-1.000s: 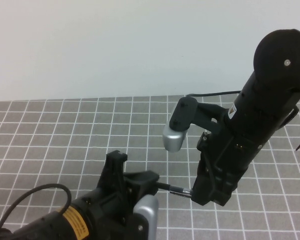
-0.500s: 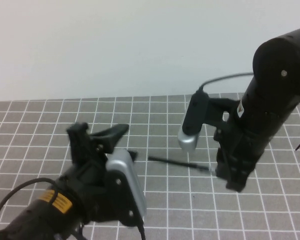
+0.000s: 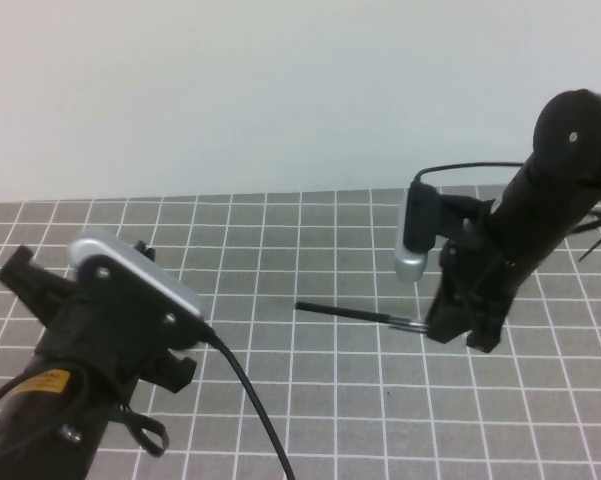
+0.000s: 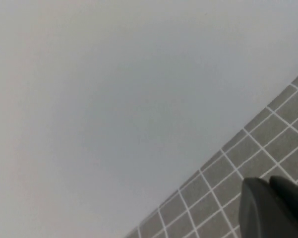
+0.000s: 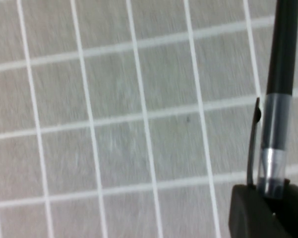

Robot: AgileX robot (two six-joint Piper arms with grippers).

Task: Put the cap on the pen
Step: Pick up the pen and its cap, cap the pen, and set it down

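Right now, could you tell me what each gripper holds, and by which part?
Right gripper, centre-right, holds the pen by its cap end. Left gripper, near left, shows nothing held.

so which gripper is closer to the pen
Right. The right gripper is clamped on one end of the pen; the left gripper sits far off to the left, apart from it.

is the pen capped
Capped: clear clipped cap sits on the pen end held by the right gripper, right of centre; left gripper at near-left.
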